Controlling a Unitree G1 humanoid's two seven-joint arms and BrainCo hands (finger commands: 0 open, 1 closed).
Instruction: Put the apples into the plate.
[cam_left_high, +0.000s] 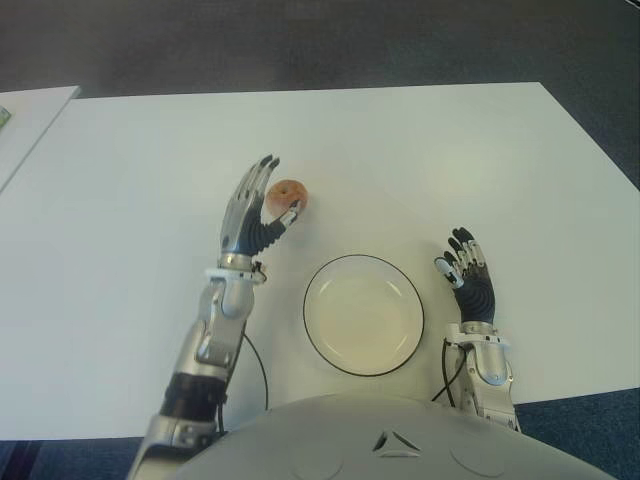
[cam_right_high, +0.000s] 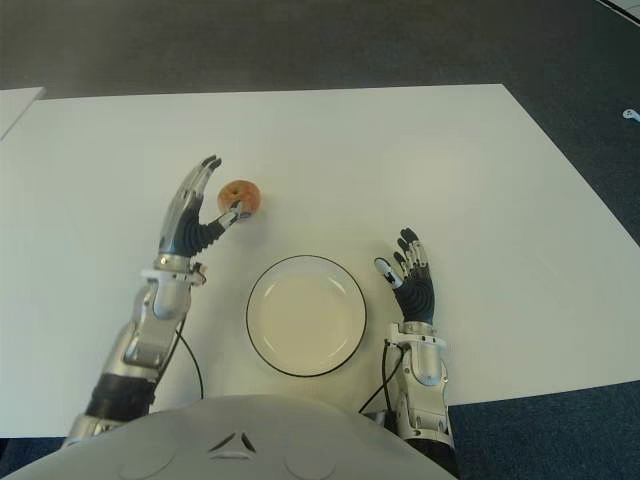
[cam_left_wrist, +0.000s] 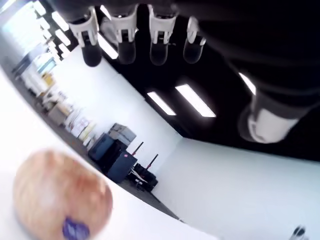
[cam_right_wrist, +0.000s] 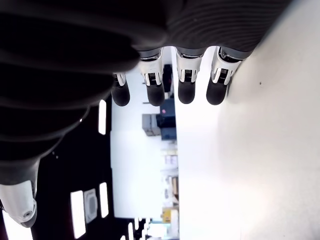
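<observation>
One reddish-orange apple (cam_left_high: 292, 192) lies on the white table (cam_left_high: 450, 160), beyond and to the left of the plate. In the left wrist view the apple (cam_left_wrist: 60, 195) shows a small purple sticker. My left hand (cam_left_high: 262, 205) stands just left of the apple with its fingers (cam_left_wrist: 125, 40) stretched straight and open. Its thumb tip reaches the apple's near side without closing on it. The white plate (cam_left_high: 363, 315) with a dark rim sits empty near the table's front edge. My right hand (cam_left_high: 462, 262) shows to the right of the plate, fingers (cam_right_wrist: 165, 85) straight and holding nothing.
A second white table (cam_left_high: 30, 110) shows at the far left. Dark carpet (cam_left_high: 300, 40) surrounds the table. My torso (cam_left_high: 390, 440) fills the bottom edge. A cable (cam_left_high: 262, 375) runs from my left forearm.
</observation>
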